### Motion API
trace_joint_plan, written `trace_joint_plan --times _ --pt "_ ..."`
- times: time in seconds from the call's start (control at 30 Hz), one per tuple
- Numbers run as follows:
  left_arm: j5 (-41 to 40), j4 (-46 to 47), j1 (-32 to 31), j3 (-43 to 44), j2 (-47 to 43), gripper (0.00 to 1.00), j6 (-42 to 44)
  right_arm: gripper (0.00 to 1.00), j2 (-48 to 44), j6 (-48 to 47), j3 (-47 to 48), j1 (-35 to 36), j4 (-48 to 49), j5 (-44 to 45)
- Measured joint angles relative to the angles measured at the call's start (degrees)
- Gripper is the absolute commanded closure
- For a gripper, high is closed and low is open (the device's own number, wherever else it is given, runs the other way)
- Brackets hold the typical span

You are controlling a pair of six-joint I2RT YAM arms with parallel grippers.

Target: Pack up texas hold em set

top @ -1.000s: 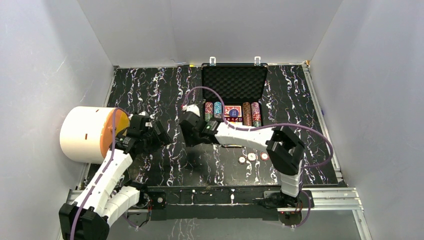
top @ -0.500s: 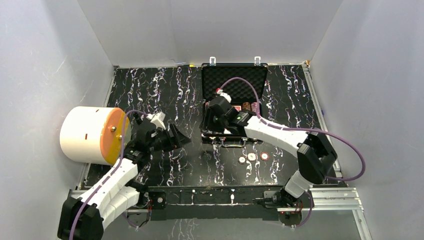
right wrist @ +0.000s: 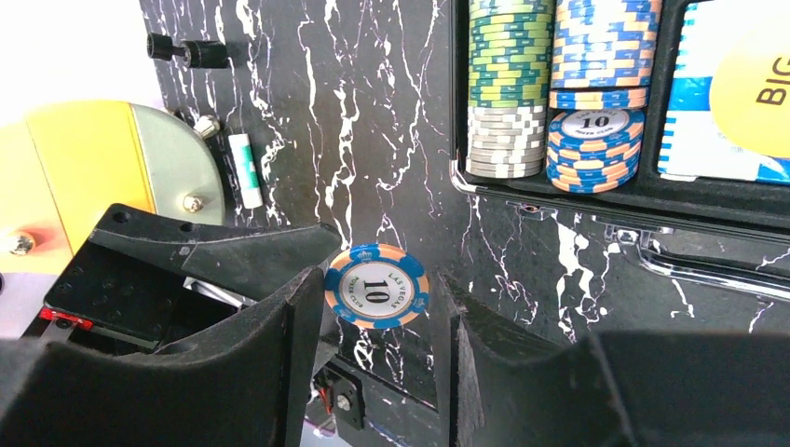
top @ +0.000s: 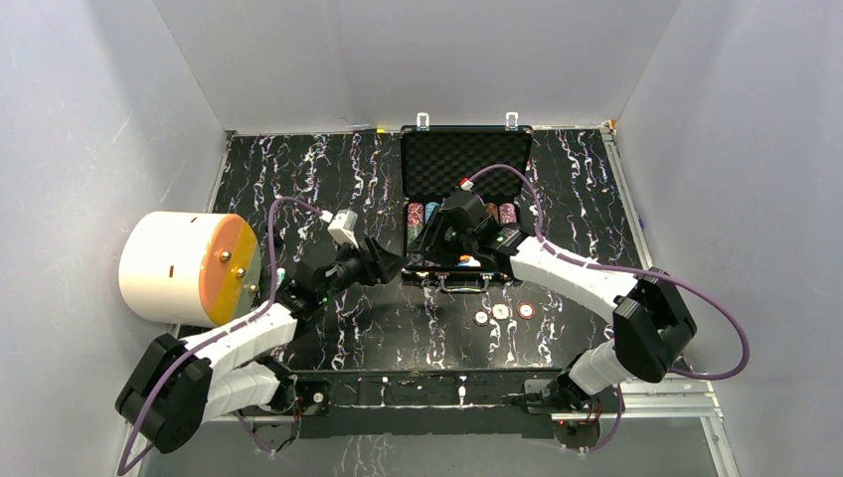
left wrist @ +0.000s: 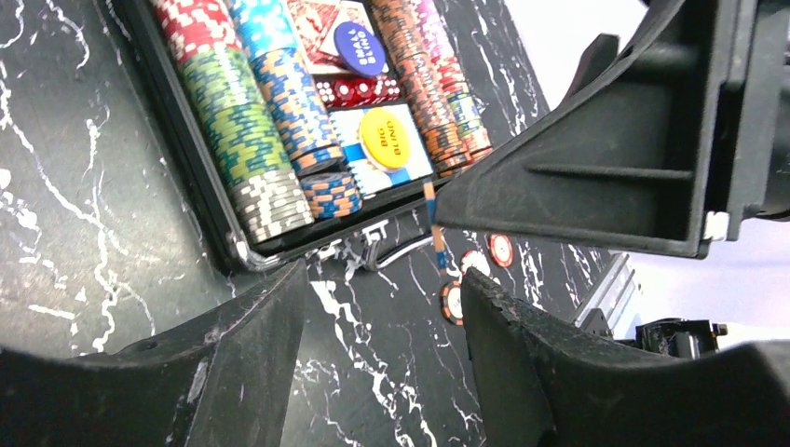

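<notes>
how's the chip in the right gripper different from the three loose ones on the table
The held chip is pinched in the right gripper; the three loose chips lie flat on the table. The held chip is blue and orange, marked 10; the loose chips look red and brownish. All are round and outside the case.

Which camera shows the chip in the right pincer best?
The right wrist view: the chip faces the camera flat, its 10 readable, held in the right pincer. The left wrist view shows it only edge-on, as a thin striped sliver. In the top view I cannot make it out.
</notes>
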Motion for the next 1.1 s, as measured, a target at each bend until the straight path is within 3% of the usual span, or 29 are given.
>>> trace_joint_plan --times 0.27,0.8,0.87,1.0,1.1 --pt "0.07 6.36 -1.25 0.17 2.43 0.45 -0.13 0.48 -0.37 2.36 -0.50 -0.50 1.51 -2.43" --pt "-0.13 9.03 -1.92 2.47 6.71 0.86 -1.90 0.48 -0.31 4.59 -1.97 -1.22 4.13 -4.44" --pt "-0.11 9.05 -1.97 2.71 7.06 1.00 -1.88 0.43 -0.15 4.92 -1.99 -1.33 4.20 -4.50" --pt "-0.22 8.44 -1.99 3.08 7.08 1.00 0.02 0.25 -0.09 4.11 -1.99 -1.77 4.35 -4.48" --pt "0.09 4.63 -1.99 5.66 7.08 1.00 5.09 0.19 -0.28 0.35 -1.99 -3.13 4.02 -4.46"
